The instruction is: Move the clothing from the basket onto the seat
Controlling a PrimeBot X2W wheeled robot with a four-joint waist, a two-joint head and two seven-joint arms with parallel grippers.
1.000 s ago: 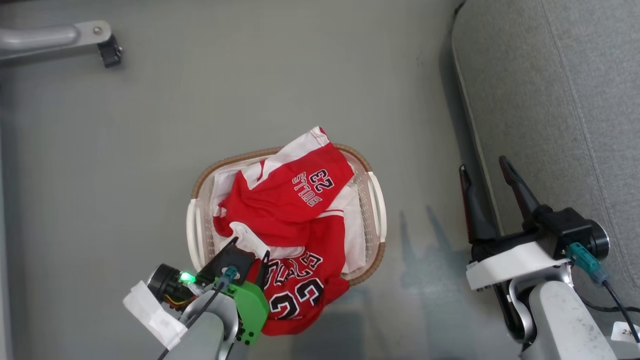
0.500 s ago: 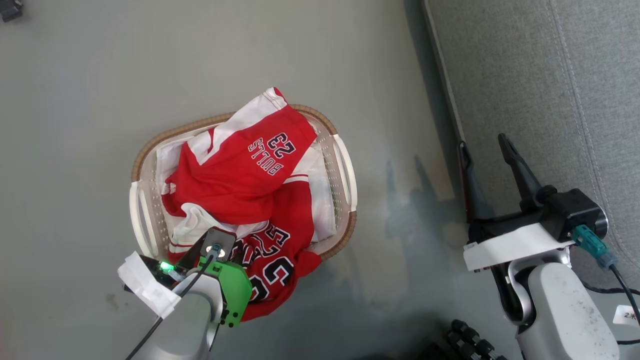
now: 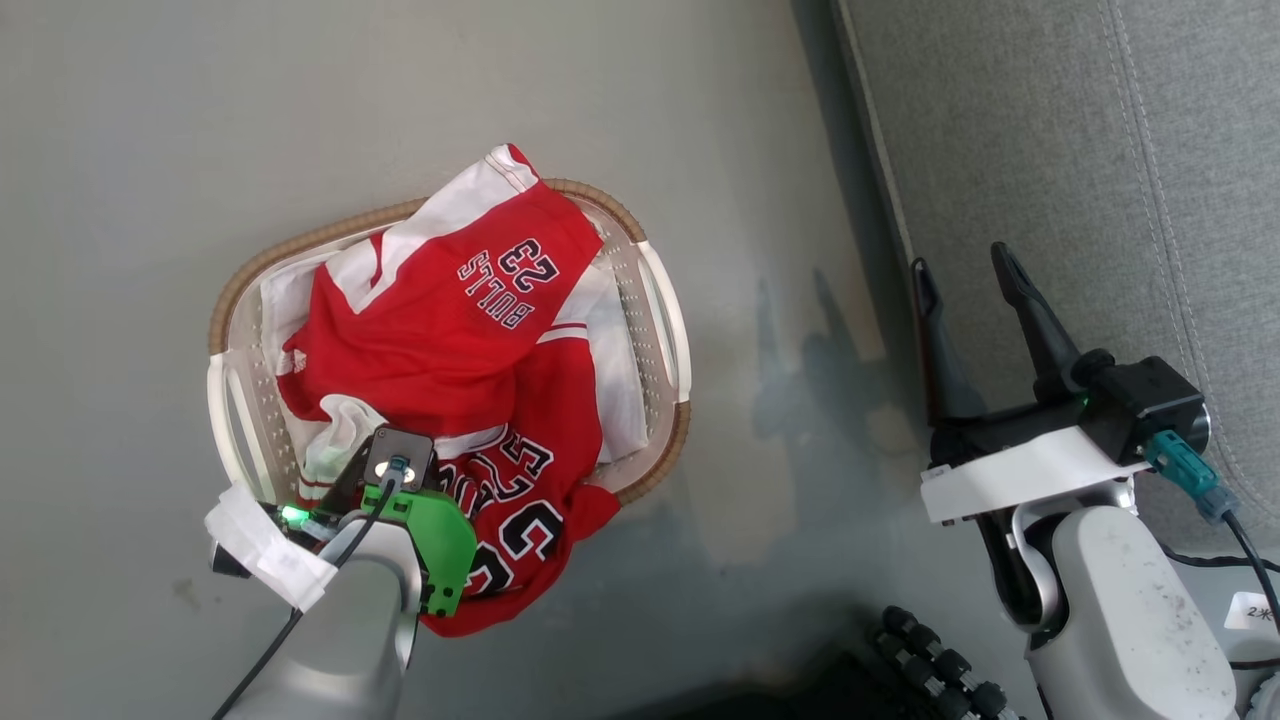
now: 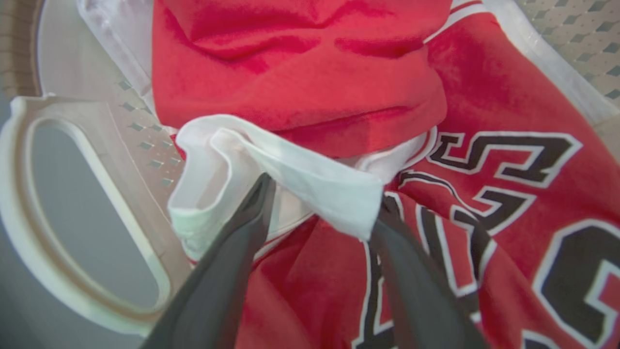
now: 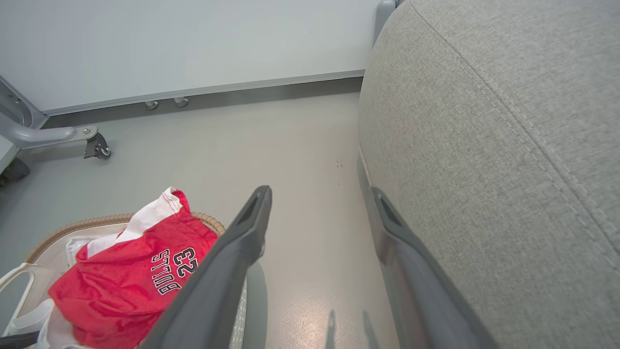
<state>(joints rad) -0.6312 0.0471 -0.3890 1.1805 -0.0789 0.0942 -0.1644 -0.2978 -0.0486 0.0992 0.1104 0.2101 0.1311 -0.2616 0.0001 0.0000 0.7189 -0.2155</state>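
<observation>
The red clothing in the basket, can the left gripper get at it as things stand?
Probably yes. The left gripper is open, down in the basket, its fingers either side of a white-trimmed fold of the clothing, with nothing between them and the cloth.

Right gripper (image 5: 320, 193): you see its jaws spread wide, with bare floor (image 5: 271, 140) between them.
Seat (image 5: 484, 145): grey fabric, just beside your right-hand jaw.
Basket (image 5: 77, 224): at your lower left, woven rim showing.
Clothing (image 5: 121, 281): red "BULLS 23" piece heaped over the basket's rim.
Caster leg (image 5: 58, 134): far left, near the wall (image 5: 193, 43).
</observation>
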